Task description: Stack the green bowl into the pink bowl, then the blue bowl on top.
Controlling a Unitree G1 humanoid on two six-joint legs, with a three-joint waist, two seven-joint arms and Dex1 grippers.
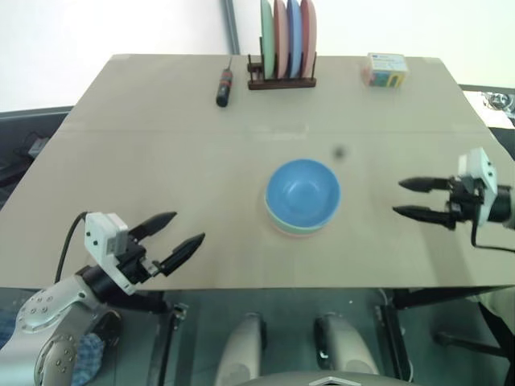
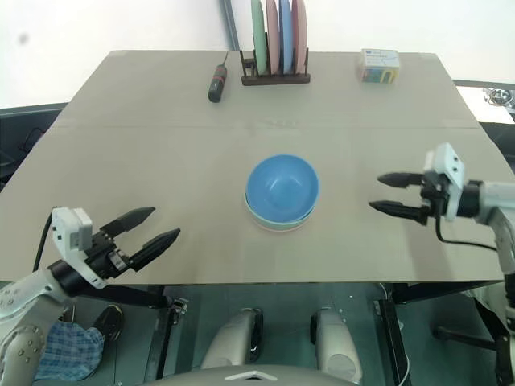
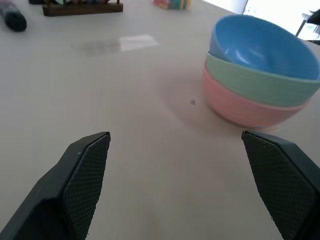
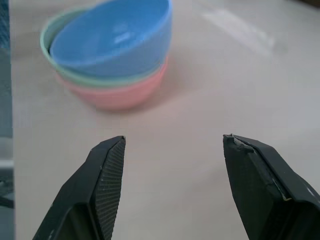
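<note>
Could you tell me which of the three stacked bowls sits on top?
The blue bowl; it nests in the green bowl, which sits in the pink bowl.

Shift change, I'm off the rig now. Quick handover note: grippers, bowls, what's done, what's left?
Left gripper: open, holding nothing, over the near left part of the table.
Right gripper: open, holding nothing, to the right of the stack, clear of it.
Bowls: pink bowl at the bottom, green bowl nested in it, blue bowl on top, sitting a little tilted. The stack stands mid-table.
Done: both stacking steps, going by how the bowls sit.
Left: nothing obvious; maybe check that the blue bowl is seated level.
</note>
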